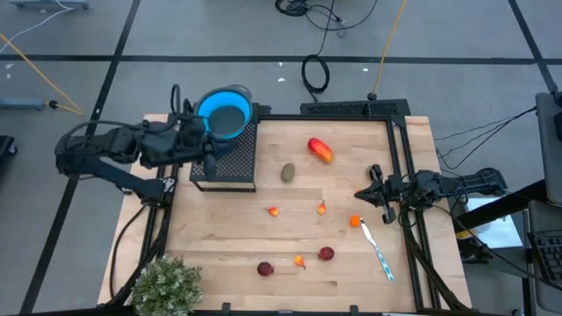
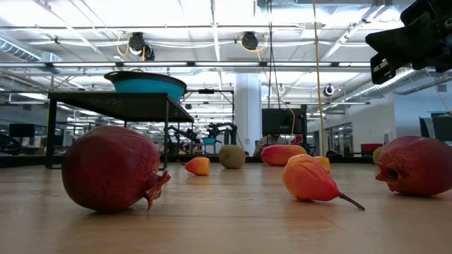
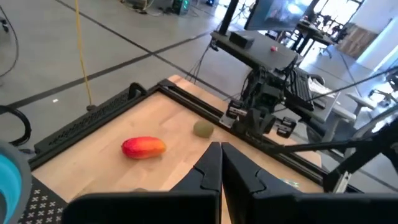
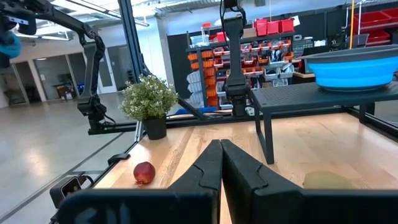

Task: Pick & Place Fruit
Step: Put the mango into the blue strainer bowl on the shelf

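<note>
The fruit lies loose on the wooden table point(image 1: 219, 237). A red-orange oblong point(image 1: 320, 150) sits toward the far edge, an olive-brown oval point(image 1: 287, 173) nearer the middle. Two dark red balls point(image 1: 265, 269) point(image 1: 326, 254) rest near the near edge, with several tiny orange bits point(image 1: 273, 211) between and beyond. My left gripper point(image 1: 213, 149) hangs shut over the black stand, fingers together in its wrist view point(image 3: 221, 146). My right gripper point(image 1: 359, 193) is shut at the table's right side, pointing left point(image 4: 221, 143), close to one orange bit point(image 1: 355, 221).
A blue bowl point(image 1: 226, 114) stands on a black perforated stand point(image 1: 230, 162) at the far left. A slim white and blue utensil point(image 1: 378, 248) lies near the right edge. A bushy green plant point(image 1: 167, 285) fills the near left corner. Black frame rails point(image 1: 399, 167) border the far and right sides.
</note>
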`<state>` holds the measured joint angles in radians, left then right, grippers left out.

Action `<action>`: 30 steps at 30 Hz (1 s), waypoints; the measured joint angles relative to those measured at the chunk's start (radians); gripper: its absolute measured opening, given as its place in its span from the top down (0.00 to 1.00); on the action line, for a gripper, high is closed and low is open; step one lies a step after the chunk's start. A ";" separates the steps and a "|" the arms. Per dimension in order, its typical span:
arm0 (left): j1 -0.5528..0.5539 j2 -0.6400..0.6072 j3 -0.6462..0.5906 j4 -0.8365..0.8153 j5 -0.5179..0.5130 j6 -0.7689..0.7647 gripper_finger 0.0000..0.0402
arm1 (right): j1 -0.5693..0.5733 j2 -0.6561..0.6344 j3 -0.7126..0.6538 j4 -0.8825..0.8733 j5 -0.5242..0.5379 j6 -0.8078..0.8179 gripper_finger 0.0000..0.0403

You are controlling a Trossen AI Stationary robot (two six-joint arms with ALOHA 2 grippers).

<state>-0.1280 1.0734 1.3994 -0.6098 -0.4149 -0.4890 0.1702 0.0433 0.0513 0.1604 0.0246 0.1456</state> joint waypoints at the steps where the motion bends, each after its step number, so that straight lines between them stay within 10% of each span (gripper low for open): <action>1: 0.000 -0.004 0.000 0.008 -0.004 0.000 0.99 | 0.000 0.000 0.000 0.000 0.000 0.000 1.00; 15: -0.105 -0.042 -0.073 0.026 -0.084 0.102 0.99 | 0.000 0.000 0.000 0.001 0.005 0.000 1.00; 30: -0.205 -0.274 -0.469 0.332 -0.131 0.149 0.99 | 0.000 0.013 0.001 0.190 0.173 0.083 1.00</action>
<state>-0.3327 0.7999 0.9303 -0.2782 -0.5459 -0.3397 0.1703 0.0558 0.0525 0.3502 0.1980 0.2283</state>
